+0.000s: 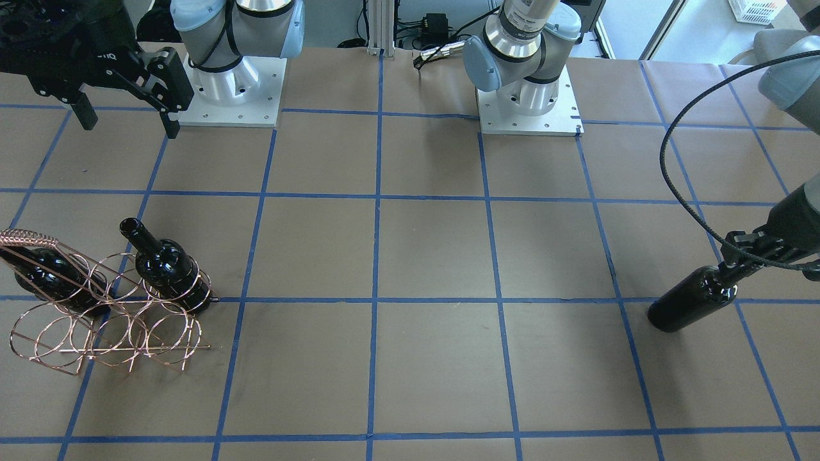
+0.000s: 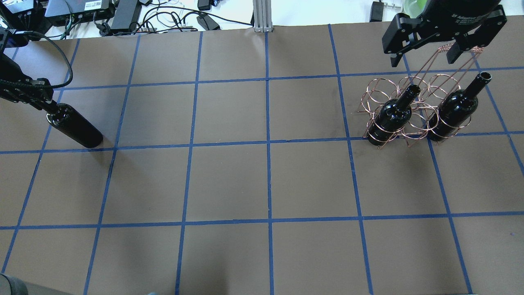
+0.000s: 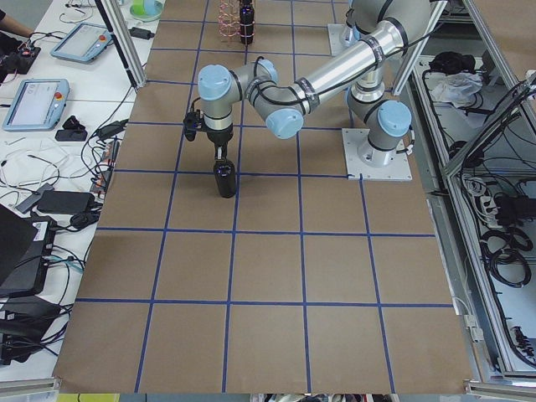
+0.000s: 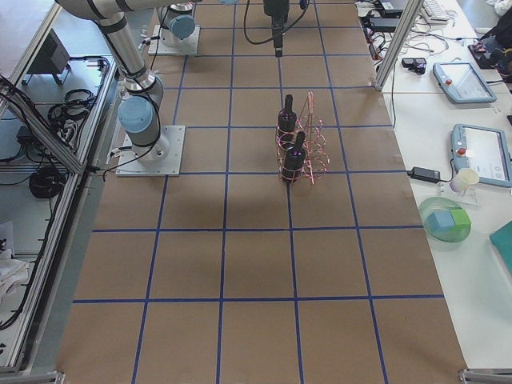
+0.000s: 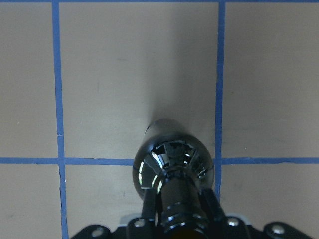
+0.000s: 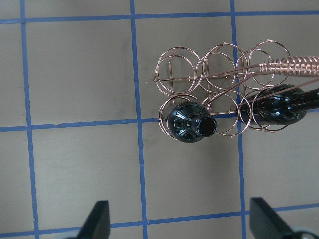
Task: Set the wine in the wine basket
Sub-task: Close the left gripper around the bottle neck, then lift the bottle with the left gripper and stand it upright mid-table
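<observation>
Inside wine basket [image 2: 413,108]: two bottles [image 2: 391,116]; left tool [image 1: 735,259] clamps wine [image 1: 688,301].

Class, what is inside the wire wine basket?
A wine bottle and a second bottle stand in the end loops of one row of the wine basket; the other loops look empty. The coiled handle covers part of the second bottle.

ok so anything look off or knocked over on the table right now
Nothing stands out. Two glossy near-black glass wine bottles stand in loops of the copper wire wine basket, unbroken, nothing spilled. The third bottle is upright at the table's other end, its neck in the left gripper. The right gripper hangs open above, near the basket.
</observation>
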Available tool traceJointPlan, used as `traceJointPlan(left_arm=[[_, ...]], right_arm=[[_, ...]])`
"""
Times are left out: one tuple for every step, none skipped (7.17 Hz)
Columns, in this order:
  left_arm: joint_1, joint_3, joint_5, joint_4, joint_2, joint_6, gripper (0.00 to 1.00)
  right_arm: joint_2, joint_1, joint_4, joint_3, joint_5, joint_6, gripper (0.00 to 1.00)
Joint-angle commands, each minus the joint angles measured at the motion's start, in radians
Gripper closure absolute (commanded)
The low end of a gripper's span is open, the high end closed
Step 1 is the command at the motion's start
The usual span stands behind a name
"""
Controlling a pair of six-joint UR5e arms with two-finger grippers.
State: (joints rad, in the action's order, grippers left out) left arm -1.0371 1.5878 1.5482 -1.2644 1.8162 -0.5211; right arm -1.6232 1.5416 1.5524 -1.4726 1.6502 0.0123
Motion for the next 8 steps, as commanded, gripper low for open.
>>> traceJointPlan(left_arm=[[-0.017, -0.003, 0.003, -0.025, -0.029, 0.004, 0.99], [-0.070, -0.005, 0.012, -0.062, -0.059, 0.019, 1.00], [-0.119, -0.005, 0.007, -0.106, -0.095, 0.115, 1.00], [-0.176, 0.006, 0.003, -0.162, -0.132, 0.195, 1.00], [-0.240, 0.038, 0.000, -0.200, -0.179, 0.258, 1.00], [-0.314, 0.090, -0.020, -0.220, -0.240, 0.316, 1.00], [-0.396, 0.154, -0.069, -0.237, -0.294, 0.435, 1.00], [-0.505, 0.197, -0.077, -0.237, -0.314, 0.563, 1.00]], right_arm=[[-0.001, 0.000, 0.001, 0.000, -0.009, 0.000, 0.00], [-0.001, 0.000, -0.002, 0.000, -0.009, 0.000, 0.00], [-0.003, 0.002, -0.003, 0.000, -0.042, -0.002, 0.00], [-0.003, 0.002, -0.009, 0.000, -0.082, -0.008, 0.00], [-0.003, 0.002, -0.023, 0.000, -0.082, -0.065, 0.00], [-0.004, 0.002, -0.023, 0.000, -0.082, -0.077, 0.00], [-0.004, 0.002, -0.025, 0.000, -0.069, -0.075, 0.00], [-0.010, 0.002, -0.025, 0.000, -0.067, -0.075, 0.00]])
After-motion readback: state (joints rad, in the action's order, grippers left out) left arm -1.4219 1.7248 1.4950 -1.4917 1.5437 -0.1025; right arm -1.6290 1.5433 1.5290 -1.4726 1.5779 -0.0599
